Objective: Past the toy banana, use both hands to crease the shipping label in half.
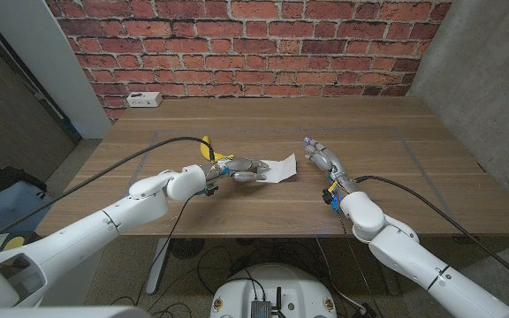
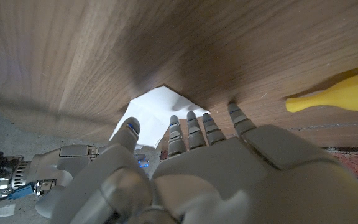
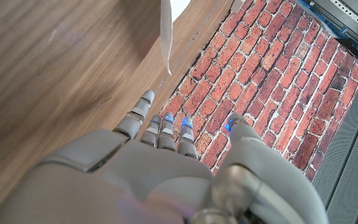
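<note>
Head view: the shipping label (image 1: 280,167) is held up over the middle of the wooden table (image 1: 387,141), a white sheet lifted off the wood. The left hand (image 1: 241,170) is on the label's left end, fingers reaching onto the paper — how they hold it is too small to tell there. The left wrist view shows those fingers (image 2: 191,127) stretched side by side toward the label (image 2: 151,112), their tips at its edge, thumb apart; the actual contact is hidden behind the hand. The toy banana (image 1: 208,150) sits just behind the left wrist, partly covered by it, and its yellow tip (image 2: 340,95) pokes into the wrist view, cut off at the frame. The right hand (image 1: 322,157) stands apart from the label, fingers extended and holding nothing — the label's raised edge (image 3: 166,31) shows beyond its fingertips.
</note>
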Motion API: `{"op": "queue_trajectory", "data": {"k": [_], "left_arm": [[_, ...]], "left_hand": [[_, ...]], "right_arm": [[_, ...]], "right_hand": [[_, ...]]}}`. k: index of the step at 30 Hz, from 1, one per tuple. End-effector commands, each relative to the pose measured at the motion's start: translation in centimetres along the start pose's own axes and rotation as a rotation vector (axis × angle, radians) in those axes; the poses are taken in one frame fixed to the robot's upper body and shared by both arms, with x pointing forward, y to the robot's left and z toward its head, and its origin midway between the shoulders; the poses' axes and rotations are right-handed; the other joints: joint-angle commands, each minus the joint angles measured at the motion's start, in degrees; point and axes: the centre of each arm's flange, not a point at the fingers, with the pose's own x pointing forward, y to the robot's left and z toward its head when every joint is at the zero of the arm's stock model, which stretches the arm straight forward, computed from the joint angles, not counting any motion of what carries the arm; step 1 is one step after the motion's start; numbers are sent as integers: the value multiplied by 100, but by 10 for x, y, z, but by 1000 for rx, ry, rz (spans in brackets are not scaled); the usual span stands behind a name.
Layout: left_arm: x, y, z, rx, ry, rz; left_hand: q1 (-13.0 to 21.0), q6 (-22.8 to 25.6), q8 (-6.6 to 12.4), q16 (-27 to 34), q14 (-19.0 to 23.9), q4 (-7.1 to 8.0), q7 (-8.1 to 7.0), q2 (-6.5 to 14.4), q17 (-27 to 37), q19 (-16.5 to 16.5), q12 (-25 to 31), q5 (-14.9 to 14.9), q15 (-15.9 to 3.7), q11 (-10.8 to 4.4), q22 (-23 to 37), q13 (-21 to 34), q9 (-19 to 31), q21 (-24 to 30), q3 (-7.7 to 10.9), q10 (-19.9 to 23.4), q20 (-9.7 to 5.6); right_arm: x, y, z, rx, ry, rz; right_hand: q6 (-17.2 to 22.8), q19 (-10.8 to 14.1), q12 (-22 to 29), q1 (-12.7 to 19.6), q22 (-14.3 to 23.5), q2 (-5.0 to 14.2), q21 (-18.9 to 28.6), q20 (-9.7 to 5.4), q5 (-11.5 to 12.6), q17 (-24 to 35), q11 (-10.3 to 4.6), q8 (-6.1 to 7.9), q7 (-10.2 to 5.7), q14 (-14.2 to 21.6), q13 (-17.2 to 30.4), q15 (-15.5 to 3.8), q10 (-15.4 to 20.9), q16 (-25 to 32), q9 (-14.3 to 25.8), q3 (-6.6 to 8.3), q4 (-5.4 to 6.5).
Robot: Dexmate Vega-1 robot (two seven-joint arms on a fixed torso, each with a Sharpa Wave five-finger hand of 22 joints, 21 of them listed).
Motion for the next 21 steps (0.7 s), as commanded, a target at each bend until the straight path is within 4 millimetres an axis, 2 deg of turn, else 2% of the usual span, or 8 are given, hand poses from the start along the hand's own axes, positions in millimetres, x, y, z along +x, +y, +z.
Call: {"op": "queue_trajectory", "data": {"k": [1, 9, 13, 21], "left_arm": [[0, -1, 1, 18, 21, -34], [1, -1, 0, 19, 29, -48], [2, -2, 1, 24, 33, -52], [3, -2, 1, 20, 37, -57]], "left_hand": [[-74, -46, -24, 20, 95, 32, -16, -1, 18, 33, 65, -2, -29, -63, 12, 12, 5, -15, -28, 142, 70], [-125, -123, -45, 6, 128, 54, 15, -25, 20, 47, 53, 1, -79, -38, 12, 13, 3, -23, -53, 184, 66], [-175, -75, -25, 0, 146, 81, 100, -44, 23, 52, 71, 4, -85, -60, 13, 12, 1, -30, -78, 276, 60], [-254, -119, -43, -7, 192, 127, 159, -63, 24, 84, 57, 13, -130, 46, 14, 12, -1, -31, -114, 324, 51]], "right_arm": [[5, 9, -3, 22, 28, 30], [6, 14, -2, 34, 19, 55], [6, 18, -1, 52, 17, 74], [6, 28, 4, 80, -16, 109]], "right_hand": [[53, 6, 5, 15, 6, 78, 24, -4, 22, 26, -5, 23, 3, 7, 36, -14, 8, 27, 19, 16, 34], [43, -2, -1, -39, 6, 34, 21, -2, 12, 39, 17, 12, 14, 1, 38, 3, 0, 30, 20, -19, 69], [50, 0, 0, -69, 7, 21, 22, 9, 9, 46, 25, 12, 20, 4, 40, 12, 7, 34, 21, -34, 92], [26, 19, -2, -83, 7, 43, 30, -10, 9, 53, 37, -4, 18, 19, 42, 0, 10, 45, 21, -33, 116]]}}
